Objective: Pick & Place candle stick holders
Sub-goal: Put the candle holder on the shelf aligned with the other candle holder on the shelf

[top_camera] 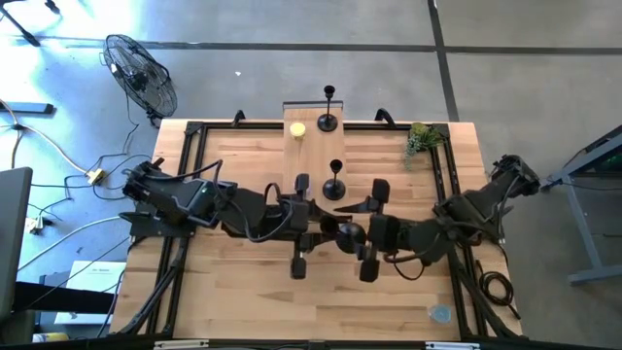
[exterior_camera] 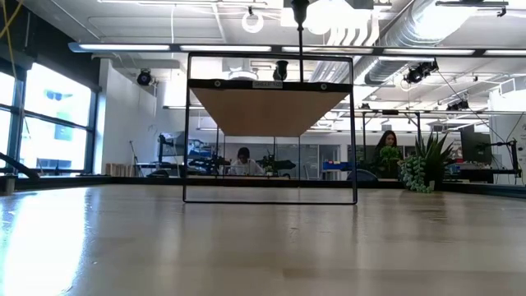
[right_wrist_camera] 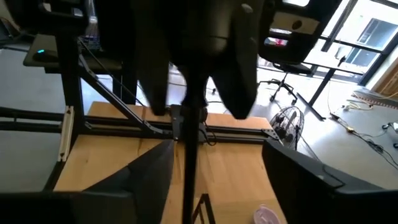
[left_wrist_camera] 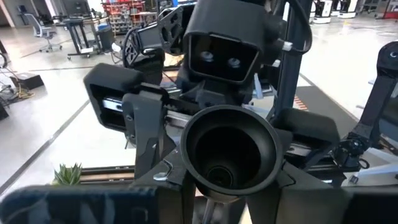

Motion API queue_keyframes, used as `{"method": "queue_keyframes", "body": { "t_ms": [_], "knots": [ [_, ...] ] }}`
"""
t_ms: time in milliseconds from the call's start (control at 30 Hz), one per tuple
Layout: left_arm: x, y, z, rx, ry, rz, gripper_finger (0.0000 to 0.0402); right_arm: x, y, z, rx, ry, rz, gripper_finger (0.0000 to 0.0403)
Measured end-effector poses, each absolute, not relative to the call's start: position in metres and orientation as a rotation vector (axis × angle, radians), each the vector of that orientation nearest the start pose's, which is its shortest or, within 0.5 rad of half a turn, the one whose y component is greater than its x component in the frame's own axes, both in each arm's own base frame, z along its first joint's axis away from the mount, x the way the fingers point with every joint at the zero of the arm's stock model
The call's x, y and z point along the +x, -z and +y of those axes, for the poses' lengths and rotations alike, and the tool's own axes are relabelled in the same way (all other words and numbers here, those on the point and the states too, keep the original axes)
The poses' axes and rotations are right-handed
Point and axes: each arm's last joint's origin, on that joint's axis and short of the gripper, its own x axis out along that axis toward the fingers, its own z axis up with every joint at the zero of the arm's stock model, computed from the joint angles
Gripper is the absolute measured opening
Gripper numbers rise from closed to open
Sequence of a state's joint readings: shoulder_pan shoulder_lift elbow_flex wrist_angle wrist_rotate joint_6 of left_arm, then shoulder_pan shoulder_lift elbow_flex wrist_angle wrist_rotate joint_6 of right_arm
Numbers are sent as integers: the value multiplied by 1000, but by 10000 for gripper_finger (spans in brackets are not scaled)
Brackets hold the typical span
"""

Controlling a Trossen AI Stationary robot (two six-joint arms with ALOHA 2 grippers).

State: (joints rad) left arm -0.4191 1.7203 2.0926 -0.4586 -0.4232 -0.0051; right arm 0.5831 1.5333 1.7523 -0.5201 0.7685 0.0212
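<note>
Midair, left gripper [top_camera: 330, 230] fingers clamp a candle stick holder [left_wrist_camera: 229, 152], its cup empty, right gripper [top_camera: 358, 236] fingers wide around it.

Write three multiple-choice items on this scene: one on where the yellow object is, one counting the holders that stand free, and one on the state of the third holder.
1. Where is the yellow object?
A. On the raised shelf, beside a holder
B. Against the plant
C. In the right gripper

2. How many holders stand free of the grippers?
A. None
B. Two
C. Four

3. What is the state of the third holder?
A. Lying flat on the table
B. Standing on the shelf
C. Held by the left gripper, off the table

Answers:
1. A: the high view shows it on the shelf next to a shelf holder.
2. B: only the two shelf holders stand alone.
3. C: the left wrist view shows it clamped between that gripper's fingers.
</note>
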Motion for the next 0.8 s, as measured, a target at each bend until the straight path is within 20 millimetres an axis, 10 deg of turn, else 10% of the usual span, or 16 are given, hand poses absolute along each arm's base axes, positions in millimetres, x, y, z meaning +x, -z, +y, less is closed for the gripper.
{"method": "queue_keyframes", "body": {
  "t_ms": [500,800],
  "knots": [
    [333,-501,-135,39,-11,88,91,280,-452,158,-214,178,251,19],
    [333,-500,-135,56,9,93,91,279,-451,158,-217,157,256,10]
  ]
}}
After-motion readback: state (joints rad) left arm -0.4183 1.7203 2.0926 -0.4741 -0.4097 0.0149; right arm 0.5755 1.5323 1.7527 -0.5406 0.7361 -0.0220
